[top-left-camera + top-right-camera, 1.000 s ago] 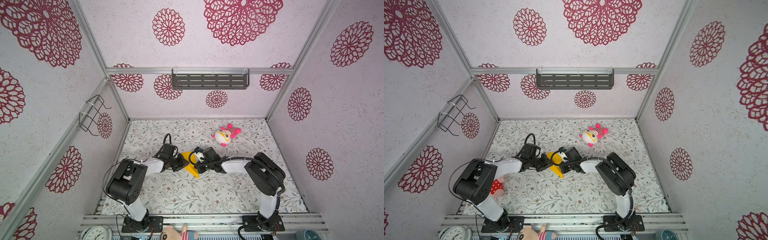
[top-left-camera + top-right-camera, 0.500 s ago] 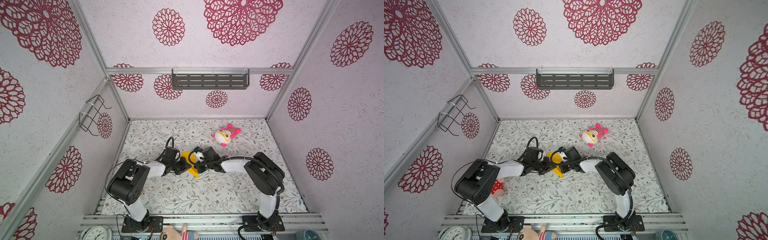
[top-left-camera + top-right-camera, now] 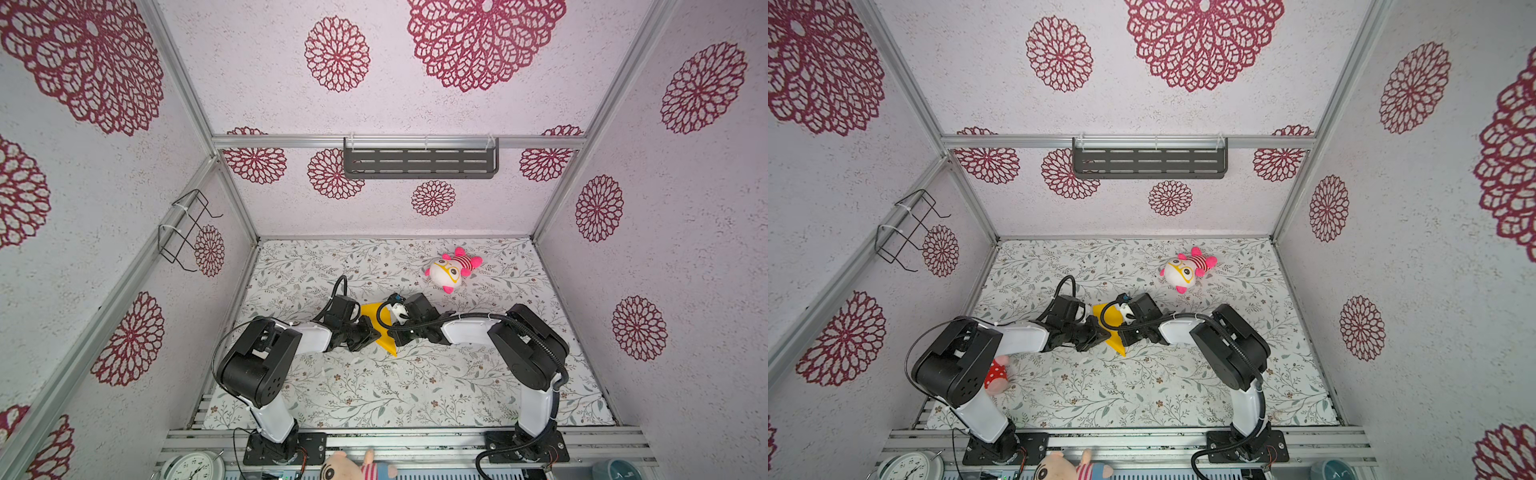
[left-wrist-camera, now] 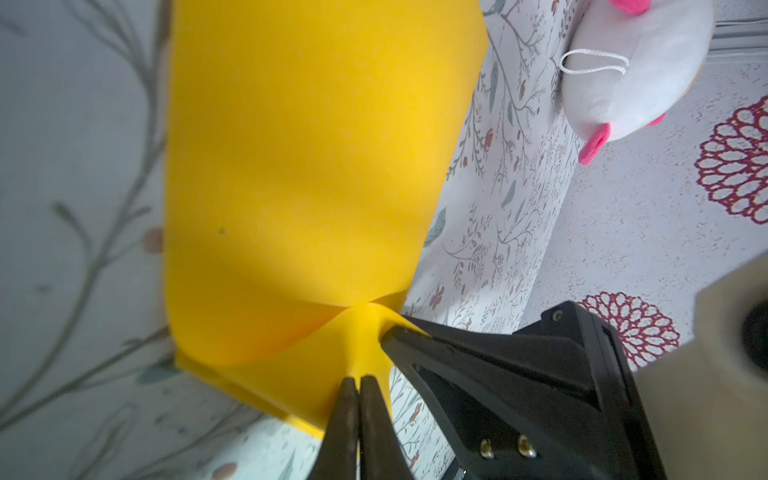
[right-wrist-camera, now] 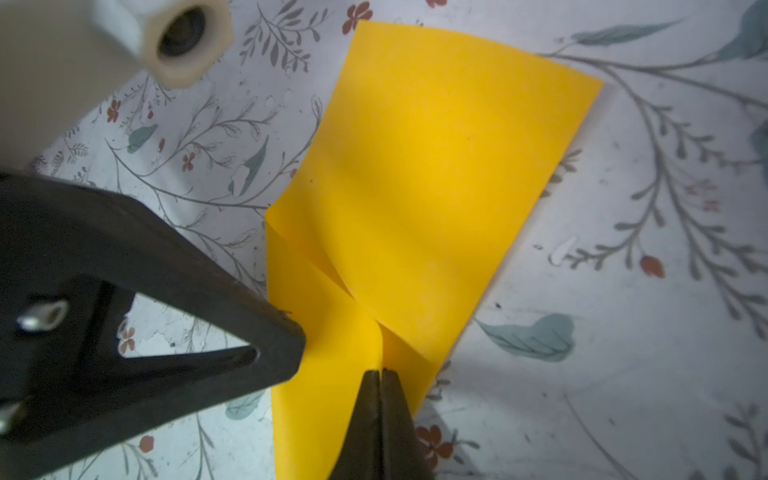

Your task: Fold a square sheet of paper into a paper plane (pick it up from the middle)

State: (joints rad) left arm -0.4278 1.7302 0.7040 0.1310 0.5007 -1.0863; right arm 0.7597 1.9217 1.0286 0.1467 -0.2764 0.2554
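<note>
The yellow-orange sheet of paper (image 3: 376,314) (image 3: 1111,318) lies mid-mat, folded to a tapering shape with its point toward the front. Both grippers meet over its middle. In the left wrist view my left gripper (image 4: 358,379) is shut on a raised ridge of the paper (image 4: 311,166). The right wrist view shows my right gripper (image 5: 379,371) shut on the same pinched ridge of paper (image 5: 436,166). The two grippers sit close side by side, left gripper (image 3: 373,333) and right gripper (image 3: 394,335). No finished paper plane shows.
A pink-and-white plush toy (image 3: 452,270) (image 3: 1185,271) lies behind and right of the paper. A red-dotted plush (image 3: 994,374) sits by the left arm's base. A clock (image 3: 191,467) and another plush (image 3: 357,468) stand at the front rail. A dark shelf (image 3: 419,162) hangs on the back wall.
My left gripper has come down a little at the paper's middle and its jaws have shut on the raised ridge. The right gripper has stayed shut in place.
</note>
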